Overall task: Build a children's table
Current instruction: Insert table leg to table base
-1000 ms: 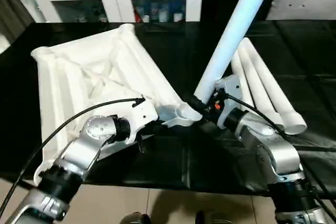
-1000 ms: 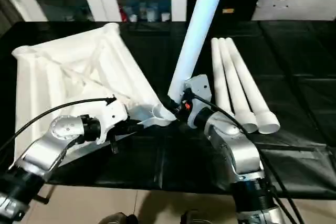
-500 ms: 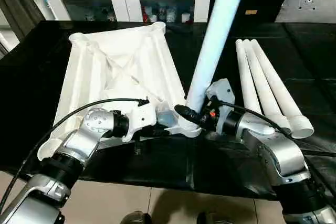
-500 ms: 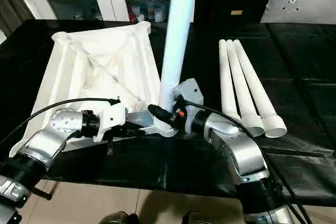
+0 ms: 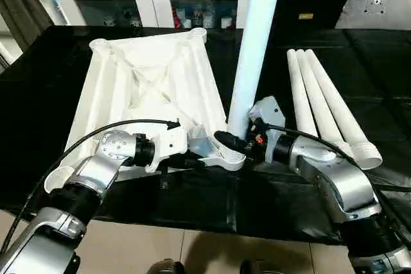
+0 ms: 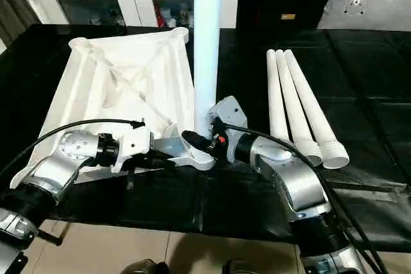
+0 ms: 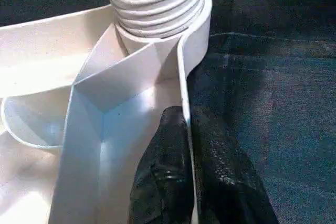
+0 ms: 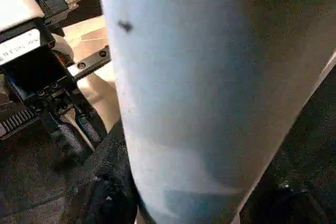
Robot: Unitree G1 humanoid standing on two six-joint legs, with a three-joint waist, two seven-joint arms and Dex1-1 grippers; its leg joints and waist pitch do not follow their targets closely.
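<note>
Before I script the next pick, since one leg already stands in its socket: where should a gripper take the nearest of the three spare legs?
Grip the nearest spare leg mid-shaft, from above, fingers across its width. It lies flat on the black cover, touching its neighbour, so a side approach looks blocked; the flared end is wider and probably harder to close on.

My forearms (image 5: 327, 174): brushed silver metal. Top (image 5: 141, 88) and legs (image 5: 324, 94): smooth white plastic. Work surface (image 5: 385, 68): glossy black.

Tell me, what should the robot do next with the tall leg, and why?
Probably twist the leg further down. It stands upright in the tabletop's near corner socket, but its threads show above the rim. The right gripper holds its base and the left gripper pinches the tabletop's wall.
</note>
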